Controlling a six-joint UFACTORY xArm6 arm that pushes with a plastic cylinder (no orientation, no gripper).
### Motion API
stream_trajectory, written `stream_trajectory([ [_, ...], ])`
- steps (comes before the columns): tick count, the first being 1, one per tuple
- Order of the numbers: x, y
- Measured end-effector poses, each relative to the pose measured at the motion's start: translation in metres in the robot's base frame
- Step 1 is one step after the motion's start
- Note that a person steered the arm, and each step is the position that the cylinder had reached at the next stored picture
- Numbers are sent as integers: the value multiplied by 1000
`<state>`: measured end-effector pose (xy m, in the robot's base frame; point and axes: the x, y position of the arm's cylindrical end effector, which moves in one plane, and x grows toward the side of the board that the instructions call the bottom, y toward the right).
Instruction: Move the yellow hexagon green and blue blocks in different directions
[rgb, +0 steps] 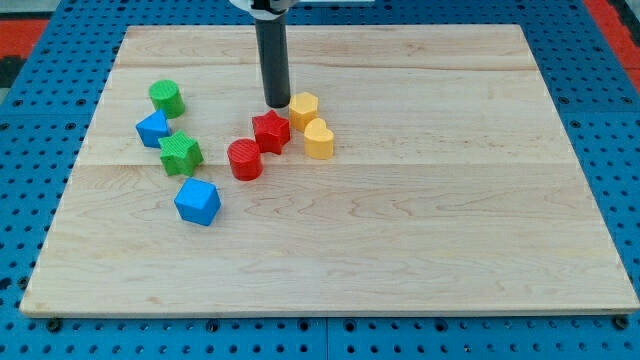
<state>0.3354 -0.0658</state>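
A wooden board (400, 250) is lying on a blue pegboard (40, 120). At the view's left, a green cylinder (166, 98) is sitting above a blue block (153, 128), a green star (180, 153) and a blue cube (197, 202). Toward the middle, a red cylinder (244, 159) is touching a red star (270, 131). My tip (277, 104) is standing just left of the yellow hexagon (303, 108), above the red star. A yellow heart (318, 139) is sitting just below the hexagon. The rod carries no pincer.
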Motion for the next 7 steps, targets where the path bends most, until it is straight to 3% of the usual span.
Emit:
stream_trajectory([
  [1,-40,-41],
  [3,3,-149],
  [5,99,-116],
  [7,163,-72],
])
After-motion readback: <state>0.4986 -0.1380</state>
